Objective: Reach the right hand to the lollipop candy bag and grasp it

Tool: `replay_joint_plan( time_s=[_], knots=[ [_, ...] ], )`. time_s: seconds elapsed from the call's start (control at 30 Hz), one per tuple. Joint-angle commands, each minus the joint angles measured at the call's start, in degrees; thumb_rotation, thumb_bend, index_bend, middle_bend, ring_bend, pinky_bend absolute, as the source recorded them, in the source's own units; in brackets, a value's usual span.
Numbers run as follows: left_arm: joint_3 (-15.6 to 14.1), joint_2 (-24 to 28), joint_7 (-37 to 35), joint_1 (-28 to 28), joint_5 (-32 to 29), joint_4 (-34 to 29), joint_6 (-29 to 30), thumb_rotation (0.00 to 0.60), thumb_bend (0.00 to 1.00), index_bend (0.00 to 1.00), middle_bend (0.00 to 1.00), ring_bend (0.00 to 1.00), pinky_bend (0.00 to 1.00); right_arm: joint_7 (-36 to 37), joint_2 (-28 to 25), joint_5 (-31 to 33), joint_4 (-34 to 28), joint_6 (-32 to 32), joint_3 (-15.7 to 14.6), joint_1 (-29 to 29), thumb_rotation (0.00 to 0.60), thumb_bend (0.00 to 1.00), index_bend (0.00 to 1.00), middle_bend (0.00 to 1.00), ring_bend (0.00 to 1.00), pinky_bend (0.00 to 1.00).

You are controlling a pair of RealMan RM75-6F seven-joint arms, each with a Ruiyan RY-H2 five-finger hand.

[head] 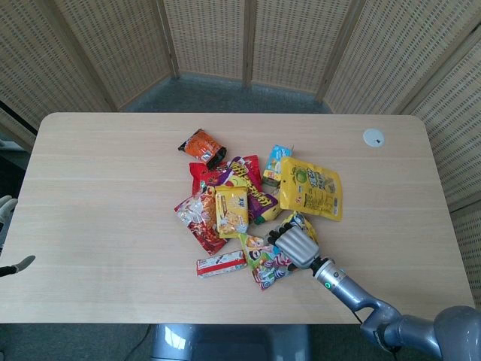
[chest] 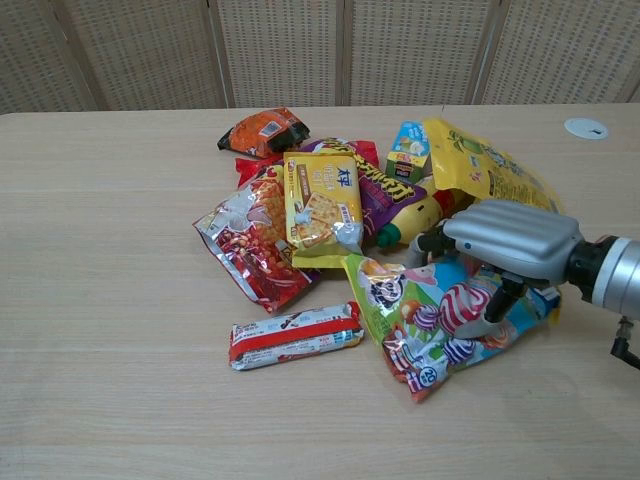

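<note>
The lollipop candy bag point(chest: 415, 325) point(head: 263, 261), bright with cartoon faces and striped lollipops, lies crumpled at the near right of the snack pile. My right hand point(chest: 505, 240) point(head: 295, 244) grips its right part, fingers curled over the top edge and the thumb pressed against the front. The bag's left half sticks out past the hand, wrinkled. Only a few fingertips of my left hand point(head: 6, 207) show at the far left edge of the head view, beside the table; how they are set is unclear.
The pile holds a yellow cracker bag point(chest: 322, 205), a red snack bag point(chest: 250, 245), a purple bag point(chest: 385, 190), a large yellow bag point(chest: 480, 165), a juice box point(chest: 407, 150) and an orange bag point(chest: 263, 128). A red-white bar point(chest: 293, 338) lies in front. A white disc point(chest: 585, 127) sits far right.
</note>
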State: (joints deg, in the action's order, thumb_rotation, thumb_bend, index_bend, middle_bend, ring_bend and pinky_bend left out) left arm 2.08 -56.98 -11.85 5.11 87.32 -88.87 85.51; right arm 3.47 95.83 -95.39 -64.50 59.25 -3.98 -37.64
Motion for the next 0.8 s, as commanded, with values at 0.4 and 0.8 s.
replay_joint_plan(
  time_s=[0.4, 0.8],
  knots=[
    [-0.1, 0.2, -0.6, 0.1, 0.5, -0.2, 0.0, 0.6, 0.0, 0.02, 0.0, 0.0, 0.0, -6.4, -10.5, -3.6, -13.7, 7.9, 1.1, 1.0, 0.6, 0.2, 0.57, 0.85, 0.97, 0.75],
    [-0.4, 0.5, -1.7, 0.2, 1.2, -0.4, 0.0, 0.6, 0.0, 0.02, 0.0, 0.0, 0.0, -17.2, -19.5, 0.4, -31.9, 2.7, 9.4, -4.1, 0.6, 0.2, 0.57, 0.85, 0.97, 0.75]
  ],
)
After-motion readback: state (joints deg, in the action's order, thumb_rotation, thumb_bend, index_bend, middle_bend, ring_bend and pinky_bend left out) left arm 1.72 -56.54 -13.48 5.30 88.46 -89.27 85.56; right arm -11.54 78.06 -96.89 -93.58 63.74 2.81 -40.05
